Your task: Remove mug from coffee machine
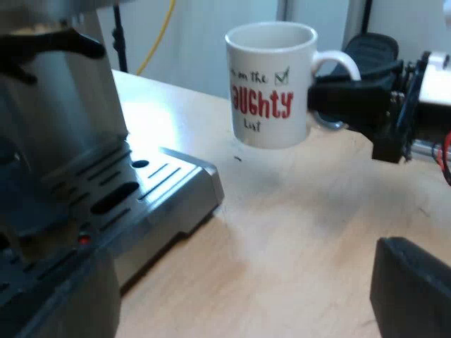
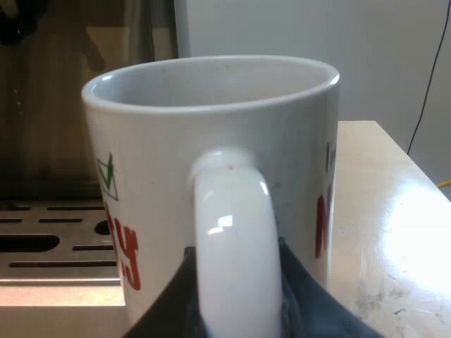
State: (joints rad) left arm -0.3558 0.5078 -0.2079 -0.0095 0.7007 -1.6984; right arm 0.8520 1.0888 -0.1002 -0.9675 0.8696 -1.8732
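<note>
Bright overall — glare whitens the table [image 2: 402,232], glints on the mug [image 2: 211,127]; espresso machine [image 2: 56,141] front in shadow.

Lab, bare wooden bench [image 1: 303,225], hanging yellow cable [image 1: 161,35]

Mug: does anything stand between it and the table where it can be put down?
Nothing visible. The mug, held at its handle by the right gripper, hangs over bare table, apart from the machine's drip tray.
</note>
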